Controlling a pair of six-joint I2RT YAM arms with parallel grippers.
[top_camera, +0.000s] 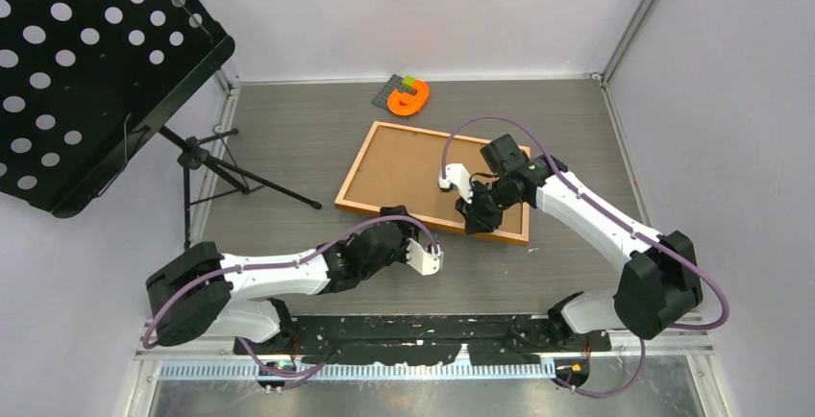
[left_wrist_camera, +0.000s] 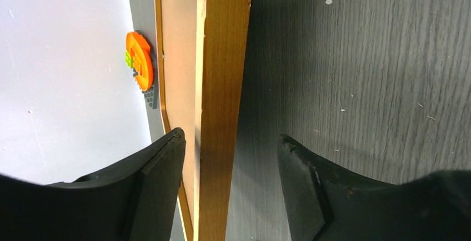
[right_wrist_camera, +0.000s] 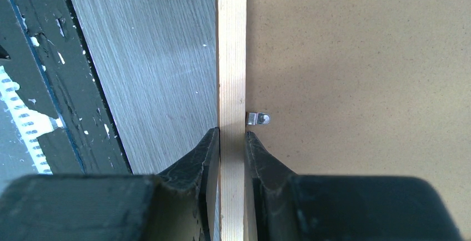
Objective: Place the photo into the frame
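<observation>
**A:** Closest in, at the bottom of the right wrist view, the right gripper (right_wrist_camera: 232, 135) is pinched tight on the frame's (right_wrist_camera: 231, 58) pale rail.

**B:** And the left gripper (left_wrist_camera: 230, 146)?

**A:** Spread wide, straddling the frame's edge and touching neither side.

**B:** Where does the frame lie?

**A:** Centre of the top view, filled by a brown backing board (right_wrist_camera: 361, 58), with a metal clip (right_wrist_camera: 258, 119) beside the rail. An orange toy (top_camera: 408, 98) sits above it, and a black music stand (top_camera: 86, 61) is at upper left.

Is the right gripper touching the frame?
Touching. The right wrist view shows the right gripper with its jaws pressed flat against both sides of the frame rail, with no gap visible.
</observation>
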